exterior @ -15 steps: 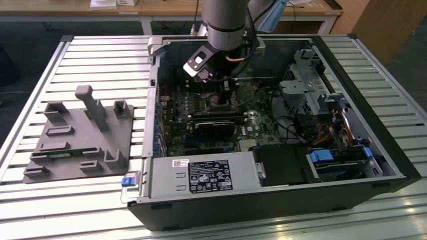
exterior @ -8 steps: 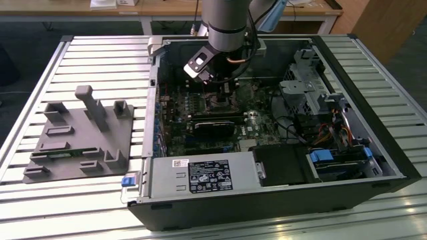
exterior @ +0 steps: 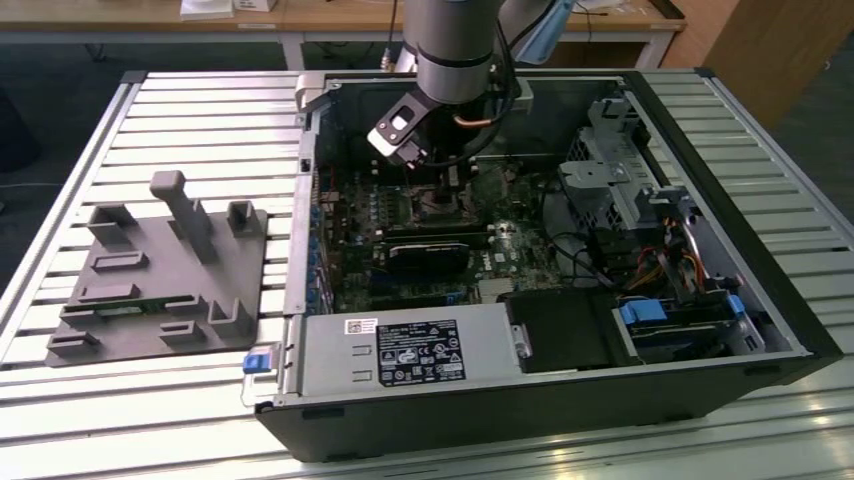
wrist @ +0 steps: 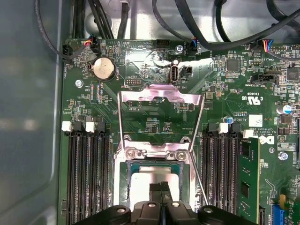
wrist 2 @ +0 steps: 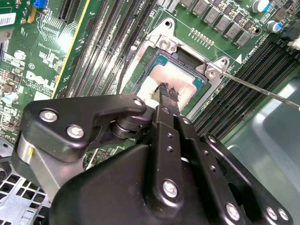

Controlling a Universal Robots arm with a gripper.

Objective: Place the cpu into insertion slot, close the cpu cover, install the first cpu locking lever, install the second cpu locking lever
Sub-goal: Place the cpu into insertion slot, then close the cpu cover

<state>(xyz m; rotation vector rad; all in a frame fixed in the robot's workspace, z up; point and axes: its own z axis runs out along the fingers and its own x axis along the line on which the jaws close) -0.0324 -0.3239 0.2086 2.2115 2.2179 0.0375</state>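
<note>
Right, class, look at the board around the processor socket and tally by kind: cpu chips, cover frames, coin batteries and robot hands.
cpu: 1
cpu cover: 1
coin battery: 1
hand: 1
Total: 4

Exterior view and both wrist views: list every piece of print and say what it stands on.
Black label on the power supply box: print too small to read.
Barcode sticker at the motherboard edge: too small to read.
White sticker on the motherboard: too small to read.
White silkscreen lettering across the motherboard: tiny, not readable with certainty.
cpu: no print visible on its bare top.
</note>
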